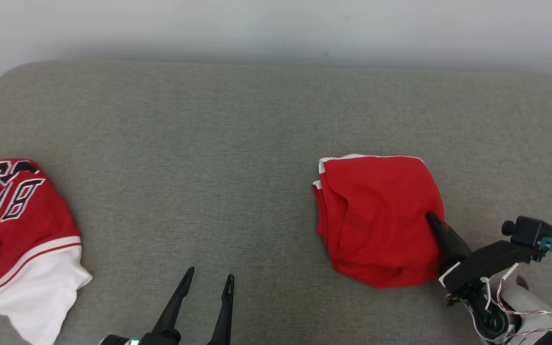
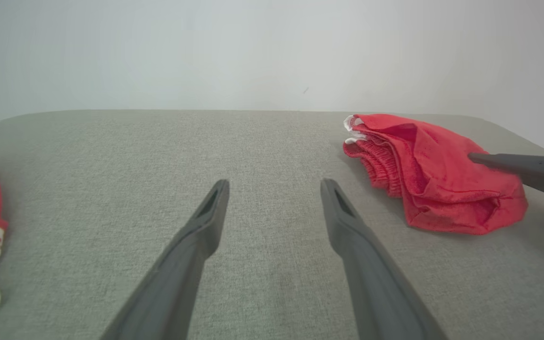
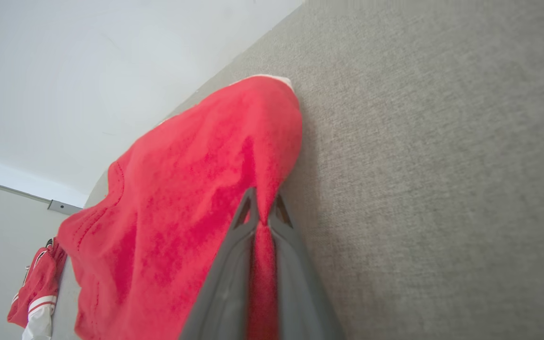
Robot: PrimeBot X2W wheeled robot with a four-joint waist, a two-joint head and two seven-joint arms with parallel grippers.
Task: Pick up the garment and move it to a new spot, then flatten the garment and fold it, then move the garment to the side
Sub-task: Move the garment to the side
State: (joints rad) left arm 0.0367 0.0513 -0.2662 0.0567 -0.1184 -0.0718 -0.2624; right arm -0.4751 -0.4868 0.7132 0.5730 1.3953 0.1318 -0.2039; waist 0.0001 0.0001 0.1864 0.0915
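Red mesh, judged soft, light and floppy, the garment [image 1: 376,220] is lying bunched at the right of the desk [image 1: 257,120], right fingers [image 3: 227,283] clamping its edge fold, a sound hold, while left fingers [image 2: 191,250] are hovering apart.

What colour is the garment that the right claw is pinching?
The garment is plain red with white trim at one edge; clearest in the head view.

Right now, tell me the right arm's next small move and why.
Probably lift straight up a little: the right gripper is shut on a fold of the red garment, which lies bunched on the grey surface, so it seems ready to carry.
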